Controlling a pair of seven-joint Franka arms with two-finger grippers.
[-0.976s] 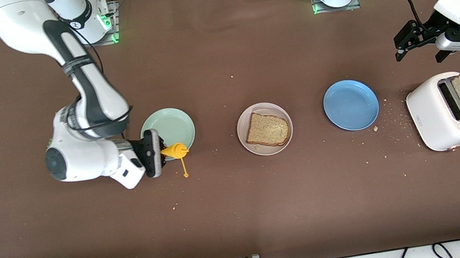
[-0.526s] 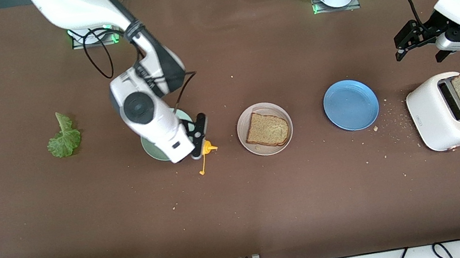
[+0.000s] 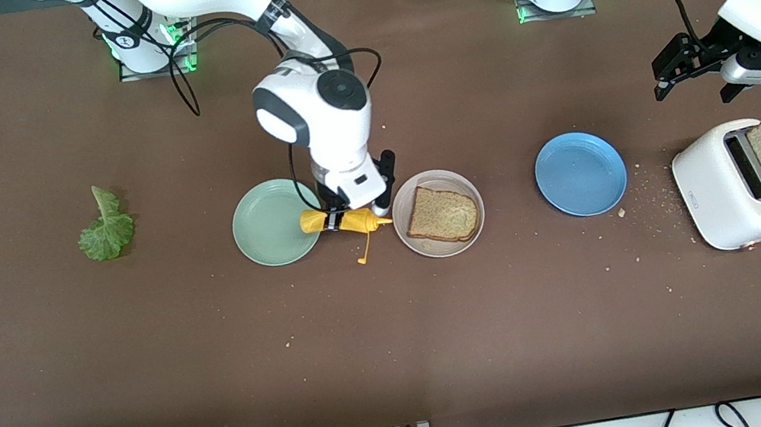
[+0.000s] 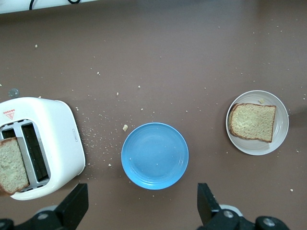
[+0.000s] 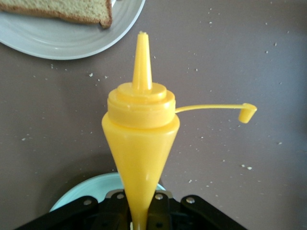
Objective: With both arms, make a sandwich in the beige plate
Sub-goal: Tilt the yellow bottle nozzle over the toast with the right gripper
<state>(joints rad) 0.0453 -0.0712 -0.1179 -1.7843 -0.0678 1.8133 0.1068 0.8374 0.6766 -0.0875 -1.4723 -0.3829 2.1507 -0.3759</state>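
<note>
Your right claw (image 3: pixel 343 221) is clamped on the yellow bottle (image 3: pixel 343 220) beside the beige plate (image 3: pixel 443 248); your left claw (image 3: pixel 666 73) waits with fingers apart

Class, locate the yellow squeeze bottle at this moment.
In the front view the yellow squeeze bottle is held by the right gripper, over the gap between the mint-green plate and the beige plate.

Glossy plastic yellow squeeze bottle (image 5: pixel 140 139); matt brown table (image 3: pixel 403 349), perhaps paper-covered.

Toaster (image 3: pixel 731 186): red warning triangle at its 5 o'clock corner; no readable text anywhere.
</note>
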